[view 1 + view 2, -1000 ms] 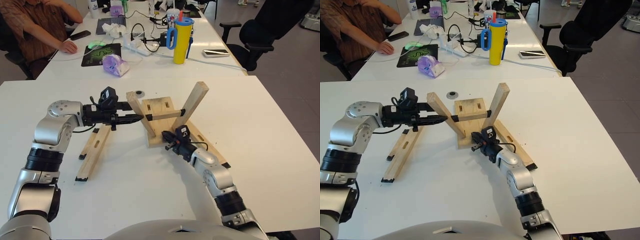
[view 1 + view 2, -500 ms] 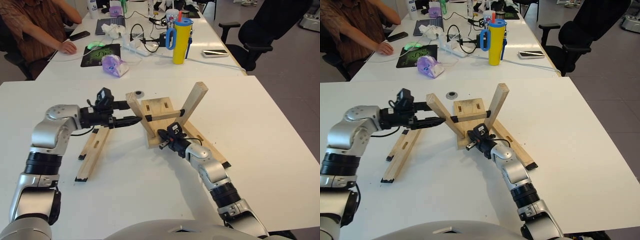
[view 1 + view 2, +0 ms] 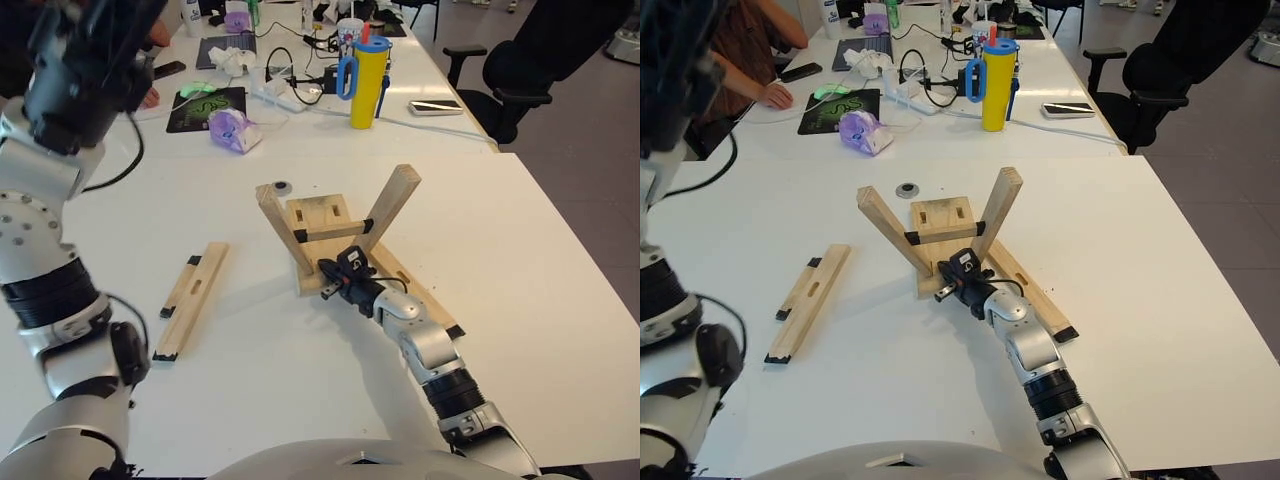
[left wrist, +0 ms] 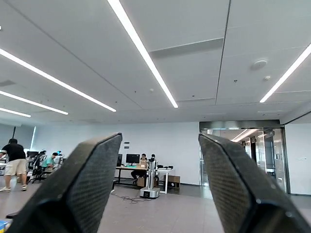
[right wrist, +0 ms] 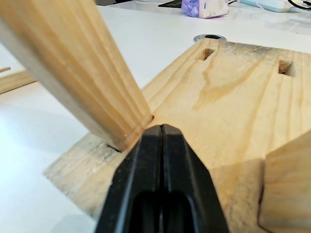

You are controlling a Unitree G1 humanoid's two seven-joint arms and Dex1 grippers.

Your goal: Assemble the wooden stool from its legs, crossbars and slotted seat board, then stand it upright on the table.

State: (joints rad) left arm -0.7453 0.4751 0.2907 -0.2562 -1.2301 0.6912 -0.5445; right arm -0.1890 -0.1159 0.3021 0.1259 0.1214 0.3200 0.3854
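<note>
We hold our left arm high over the table (image 3: 530,250), the left claw (image 4: 160,145) spread apart toward the ceiling (image 4: 194,29). A loose leg (image 3: 192,298) lies flat. Right of it, our low right claw (image 5: 162,133), pinched together, points at the foot of a fitted leg (image 3: 283,228) on the seat board (image 3: 322,212).

Seat board (image 5: 233,97) and leg (image 5: 73,63): pale unfinished wood, clear grain, rough and splintery round the slot. The loose side piece (image 3: 192,297) is the same wood with black end tips. Worktop (image 3: 520,230) white, smooth, matt. Right claw (image 5: 163,133) smooth black plastic, slight sheen; left claw (image 4: 160,145) fingers (image 4: 90,189) black, finely textured, matt.
</note>
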